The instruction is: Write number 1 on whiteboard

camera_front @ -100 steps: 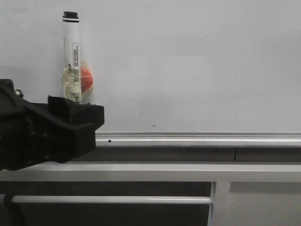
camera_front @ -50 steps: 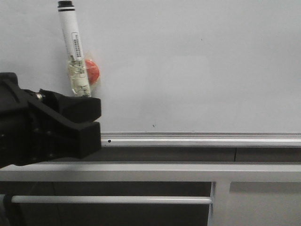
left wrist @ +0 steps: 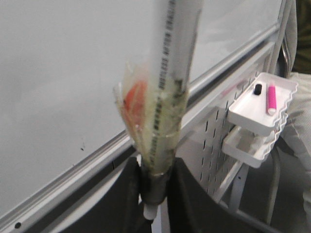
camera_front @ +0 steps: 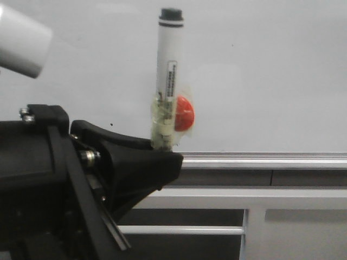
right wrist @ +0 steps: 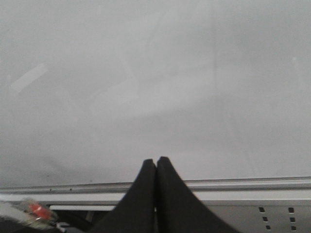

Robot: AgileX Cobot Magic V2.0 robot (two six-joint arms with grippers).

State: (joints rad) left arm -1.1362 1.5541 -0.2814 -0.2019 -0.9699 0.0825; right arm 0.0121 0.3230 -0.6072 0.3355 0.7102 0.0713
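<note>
My left gripper [camera_front: 162,149] [left wrist: 155,165] fills the lower left of the front view and is shut on a white marker [camera_front: 168,70] [left wrist: 170,97]. The marker stands nearly upright in front of the whiteboard [camera_front: 260,81] [left wrist: 63,73], its black end [camera_front: 171,12] uppermost. A red piece [camera_front: 184,114] [left wrist: 133,99] is bound to the marker with clear tape just above the fingers. Whether the marker touches the board cannot be told. The number 1 is not in view. My right gripper [right wrist: 156,161] is shut on nothing, facing the whiteboard [right wrist: 155,73] above its rail.
A silver rail [camera_front: 260,158] [right wrist: 243,184] runs along the board's lower edge, above a grey metal frame with a white bar [camera_front: 184,229]. White trays [left wrist: 245,114] holding a pink marker [left wrist: 271,97] hang on a perforated panel [left wrist: 214,150]. A white cylinder [camera_front: 19,46] shows top left.
My left gripper has moved right and nearer the camera with the marker, which now stands straighter. A white cylinder has come into view at the top left.
</note>
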